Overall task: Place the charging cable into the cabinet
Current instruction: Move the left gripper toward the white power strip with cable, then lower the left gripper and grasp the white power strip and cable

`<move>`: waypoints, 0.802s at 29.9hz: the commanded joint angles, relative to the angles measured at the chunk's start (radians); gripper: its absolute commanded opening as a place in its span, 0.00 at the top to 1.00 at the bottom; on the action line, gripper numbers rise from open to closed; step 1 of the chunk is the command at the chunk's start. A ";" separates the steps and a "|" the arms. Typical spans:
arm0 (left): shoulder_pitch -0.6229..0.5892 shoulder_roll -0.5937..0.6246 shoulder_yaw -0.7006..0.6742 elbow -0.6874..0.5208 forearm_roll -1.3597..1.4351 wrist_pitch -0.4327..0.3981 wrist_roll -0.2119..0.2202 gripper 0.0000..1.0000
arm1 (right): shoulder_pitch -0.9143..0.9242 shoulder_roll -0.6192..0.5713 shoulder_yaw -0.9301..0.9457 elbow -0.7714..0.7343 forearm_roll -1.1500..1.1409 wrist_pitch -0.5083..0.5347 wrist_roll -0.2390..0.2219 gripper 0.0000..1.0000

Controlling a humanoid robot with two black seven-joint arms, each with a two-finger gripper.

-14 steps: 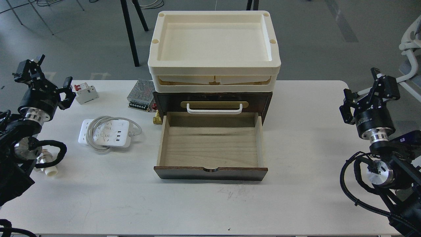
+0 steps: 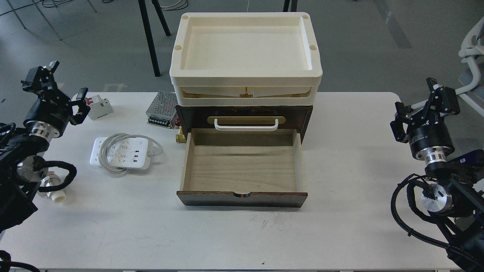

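The charging cable (image 2: 120,152), a white power strip with a light-grey cord coiled around it, lies flat on the white table left of the cabinet. The cabinet (image 2: 244,113) is dark brown with cream trays on top. Its pale wood drawer (image 2: 242,166) is pulled open toward me and holds nothing. My left gripper (image 2: 56,90) is open and empty, raised at the far left, up and left of the cable. My right gripper (image 2: 427,102) is open and empty at the far right, well apart from the cabinet.
A small white circuit breaker with a red switch (image 2: 99,107) sits beside my left gripper. A perforated metal box (image 2: 163,109) stands against the cabinet's left side. A brass fitting (image 2: 181,136) lies by the drawer's left corner. A metal and white fitting (image 2: 53,189) lies under my left arm.
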 commanded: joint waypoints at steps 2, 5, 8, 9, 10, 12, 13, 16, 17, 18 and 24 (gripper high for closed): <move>-0.005 0.027 0.034 0.001 0.101 0.000 0.000 0.01 | 0.000 0.000 0.000 0.000 0.000 0.000 0.000 0.01; -0.057 0.101 0.063 0.001 0.308 0.000 0.000 0.03 | 0.000 -0.002 0.001 0.000 -0.002 0.000 0.000 0.01; -0.086 0.159 0.094 -0.002 0.570 0.000 0.000 0.06 | 0.000 0.000 0.001 0.000 0.000 0.000 0.000 0.01; -0.094 0.167 0.102 -0.008 0.644 0.000 0.000 0.06 | 0.000 0.000 0.001 0.000 0.000 0.000 0.000 0.01; -0.112 0.176 0.111 -0.011 0.730 0.000 0.000 0.06 | 0.000 0.000 0.000 0.000 0.000 0.000 0.000 0.01; -0.148 0.194 0.117 -0.014 0.855 0.068 0.000 0.06 | 0.000 0.000 0.000 0.000 0.000 0.000 0.000 0.01; -0.155 0.211 0.119 -0.016 0.901 0.097 0.000 0.06 | 0.002 0.000 0.001 0.000 0.000 0.000 0.000 0.01; -0.157 0.273 0.128 -0.057 0.976 0.116 0.000 0.06 | 0.000 0.000 0.001 0.000 0.000 0.000 0.000 0.01; -0.159 0.300 0.142 -0.095 1.002 0.118 0.000 0.06 | 0.002 -0.002 0.001 0.000 0.000 0.000 0.000 0.01; -0.159 0.335 0.160 -0.147 1.036 0.124 0.000 0.06 | 0.000 0.000 0.001 0.000 0.000 0.000 0.000 0.01; -0.149 0.463 0.252 -0.442 1.372 0.269 0.000 0.06 | 0.002 0.000 0.000 0.000 0.000 0.000 0.000 0.01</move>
